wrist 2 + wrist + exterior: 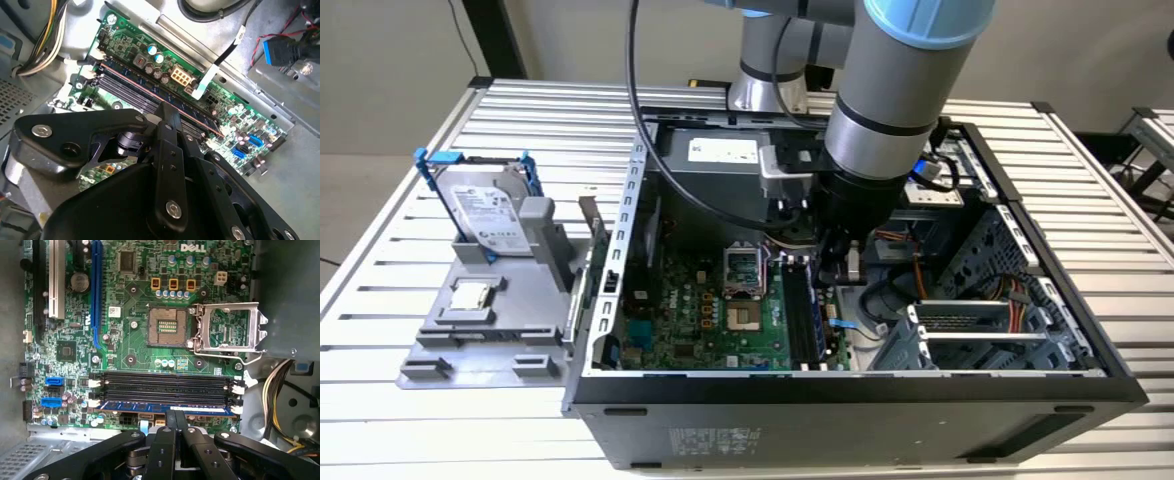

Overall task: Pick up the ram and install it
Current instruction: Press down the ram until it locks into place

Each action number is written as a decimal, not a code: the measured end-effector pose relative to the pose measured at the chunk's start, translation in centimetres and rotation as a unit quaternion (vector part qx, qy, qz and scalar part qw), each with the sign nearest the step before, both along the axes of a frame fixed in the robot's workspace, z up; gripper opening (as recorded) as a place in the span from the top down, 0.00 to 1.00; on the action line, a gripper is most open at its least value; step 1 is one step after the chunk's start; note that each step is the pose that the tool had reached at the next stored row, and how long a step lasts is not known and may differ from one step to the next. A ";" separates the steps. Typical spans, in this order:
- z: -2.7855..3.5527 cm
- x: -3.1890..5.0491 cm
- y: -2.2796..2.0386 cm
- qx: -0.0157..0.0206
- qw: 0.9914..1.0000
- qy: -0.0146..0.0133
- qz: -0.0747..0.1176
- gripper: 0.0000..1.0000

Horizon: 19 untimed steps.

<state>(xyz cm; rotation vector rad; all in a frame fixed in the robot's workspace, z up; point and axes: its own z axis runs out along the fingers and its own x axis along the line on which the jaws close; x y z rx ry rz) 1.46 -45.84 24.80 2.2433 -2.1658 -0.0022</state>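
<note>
green board [125, 340] fills the open case [854, 385], and the ram [165, 406] sits edge-up in the slot nearest the gripper [175, 422], its bluish top running the slot's length. the black fingers [172, 440] are together just above that stick; i cannot tell if they touch it. in the exterior view the arm [894, 110] reaches down inside the case, the drive [487, 210] well off to that view's left.

One ram [165, 407] (four slots [162, 382])
</note>
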 end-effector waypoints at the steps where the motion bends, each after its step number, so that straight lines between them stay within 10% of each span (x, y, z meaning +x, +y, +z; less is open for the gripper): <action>1: 0.00 0.00 0.00 0.000 1.000 0.000 0.006 1.00; 19: -1.84 -0.01 -0.01 0.000 1.000 0.000 0.004 1.00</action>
